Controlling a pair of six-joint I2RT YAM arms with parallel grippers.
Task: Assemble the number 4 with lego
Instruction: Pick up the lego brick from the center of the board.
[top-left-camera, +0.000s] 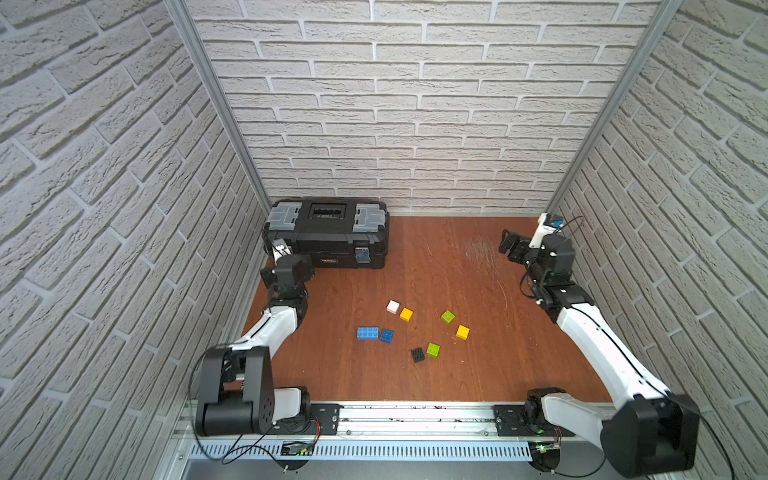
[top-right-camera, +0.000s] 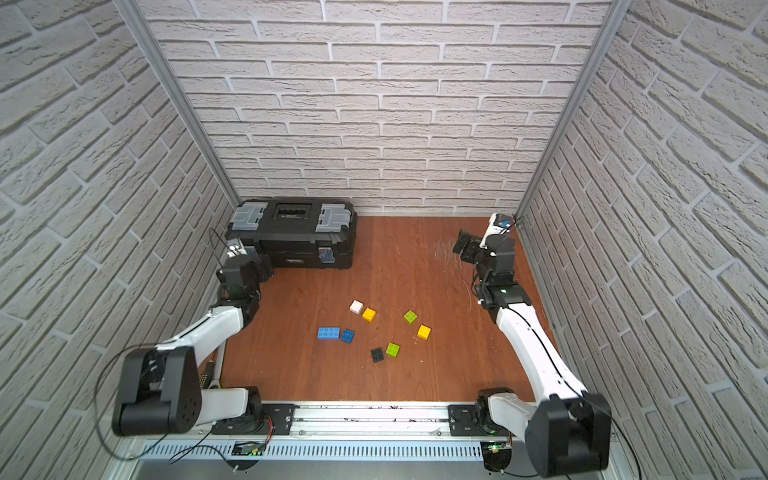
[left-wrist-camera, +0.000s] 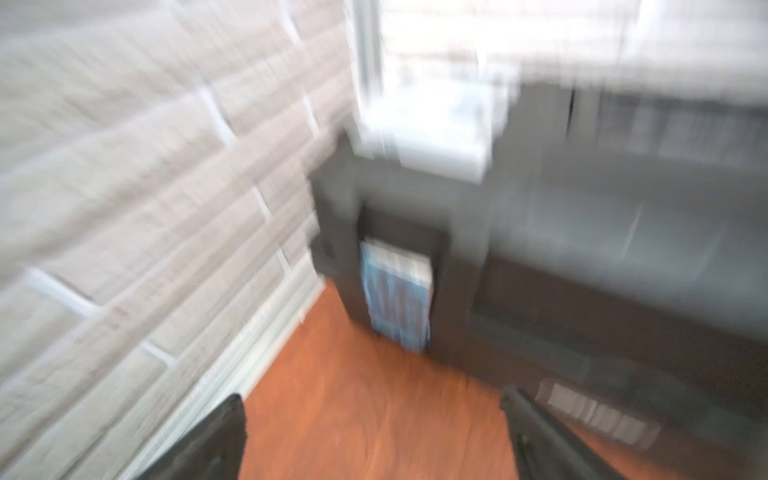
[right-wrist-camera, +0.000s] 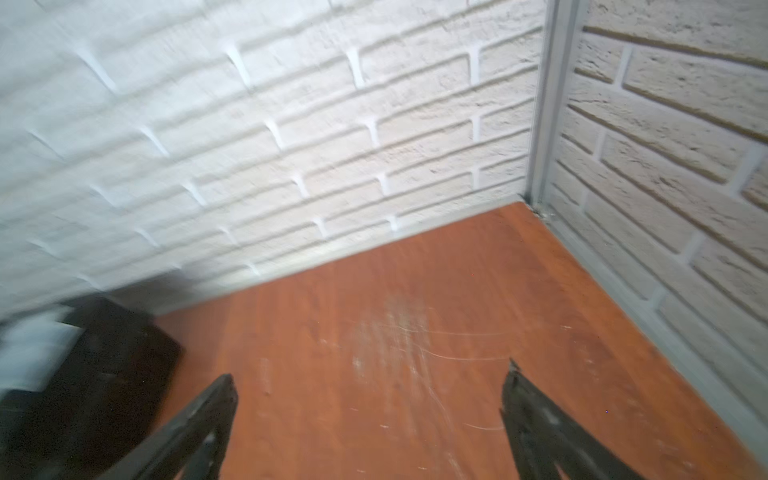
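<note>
Several loose lego bricks lie apart on the wooden table in both top views: a long light-blue one (top-left-camera: 368, 333), dark blue (top-left-camera: 387, 336), white (top-left-camera: 392, 306), two yellow (top-left-camera: 406, 314) (top-left-camera: 462, 332), two lime green (top-left-camera: 447, 317) (top-left-camera: 433, 350) and black (top-left-camera: 418, 355). None are joined, so no number 4 is in view. My left gripper (left-wrist-camera: 372, 407) is open and empty, close to the toolbox's front left corner, far from the bricks. My right gripper (right-wrist-camera: 370, 376) hangs open and empty over bare scratched wood near the back right corner.
A big black toolbox (top-left-camera: 328, 232) with grey lid latches stands at the back left against the wall. Brick-pattern walls close in three sides. A metal rail (top-left-camera: 415, 415) carrying both arm bases runs along the front edge. The left wrist view is blurred.
</note>
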